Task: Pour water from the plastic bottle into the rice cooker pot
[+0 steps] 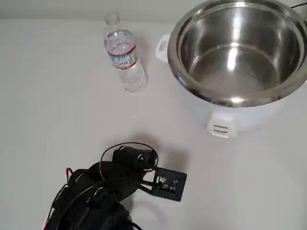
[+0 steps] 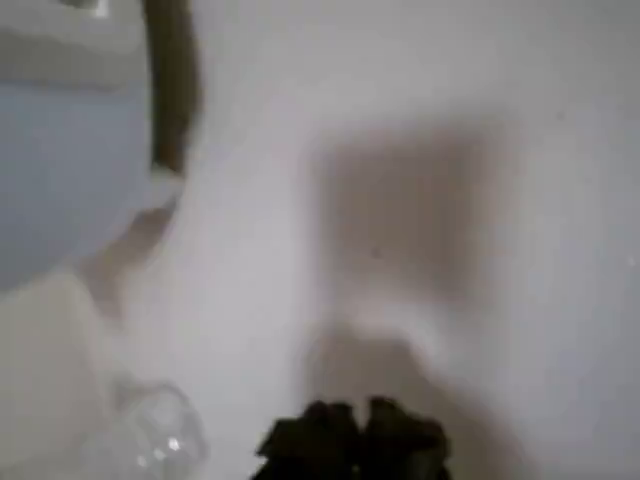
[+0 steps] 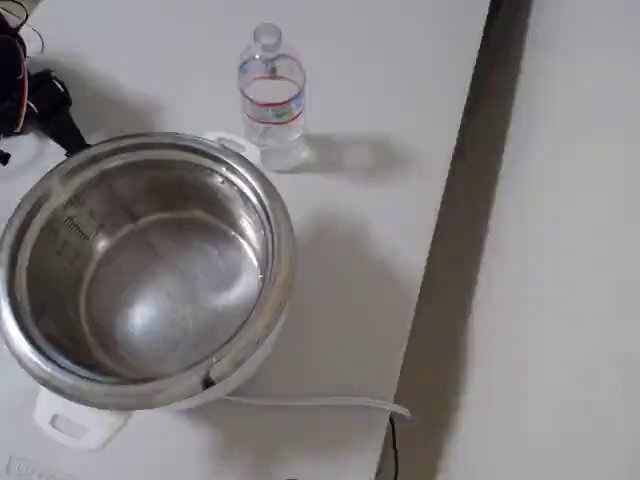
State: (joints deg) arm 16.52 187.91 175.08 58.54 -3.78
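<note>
The bottle [image 1: 123, 53] stands upright on the white surface [image 1: 57, 110], just left of the pot [image 1: 240, 50] in the overhead view; the fingers [image 2: 352, 438] look closed, empty, well apart from both.

Bright, even room light washes the white tabletop [image 1: 57, 96] pale. The pot [image 1: 240, 52] throws hard glints off its steel. Soft shadows sit beside the bottle [image 3: 271, 95]. The wrist view is badly blurred, nothing sharp.
</note>
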